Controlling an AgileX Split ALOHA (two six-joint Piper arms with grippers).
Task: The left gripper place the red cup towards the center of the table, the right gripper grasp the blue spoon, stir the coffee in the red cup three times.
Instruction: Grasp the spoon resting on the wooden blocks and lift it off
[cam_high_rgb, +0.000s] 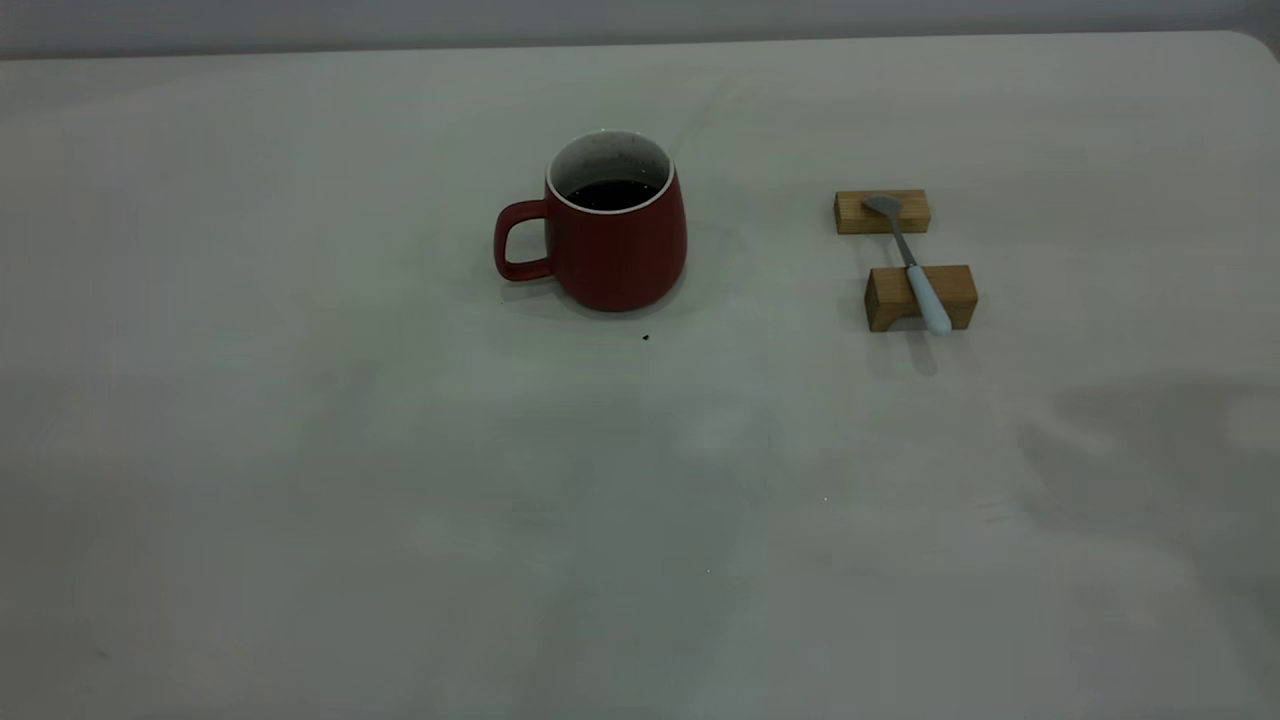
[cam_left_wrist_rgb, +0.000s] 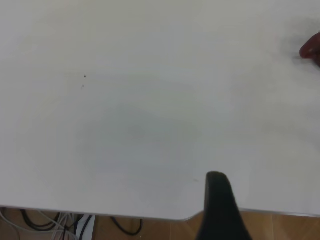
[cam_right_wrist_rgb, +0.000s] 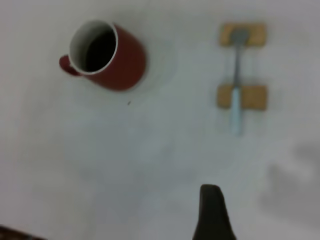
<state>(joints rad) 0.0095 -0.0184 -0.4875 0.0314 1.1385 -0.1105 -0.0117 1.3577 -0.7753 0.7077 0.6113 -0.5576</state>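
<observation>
Though both arms are out of the exterior view, one dark finger tip of each shows in its own wrist view: the left gripper (cam_left_wrist_rgb: 218, 200) over the table's (cam_high_rgb: 300, 500) near edge, the right gripper (cam_right_wrist_rgb: 212, 210) over bare tabletop. Whether either pair of fingers is spread or pressed together cannot be told; neither touches anything.

Count: one cup (cam_high_rgb: 610, 235), upright, handle toward the left arm's side, holding dark coffee (cam_high_rgb: 612, 194); one spoon (cam_high_rgb: 908, 262); two wooden blocks (cam_high_rgb: 882, 211) (cam_high_rgb: 920, 297); one dark speck (cam_high_rgb: 646, 337) just beside the cup's base.

The spoon lies across both blocks, bowl on the farther one, pale handle overhanging the nearer. Cup and spoon are well ahead of the right gripper, apart from each other. Only the cup's red edge (cam_left_wrist_rgb: 311, 49) shows to the left gripper, far off.

No writing or brand is visible.
</observation>
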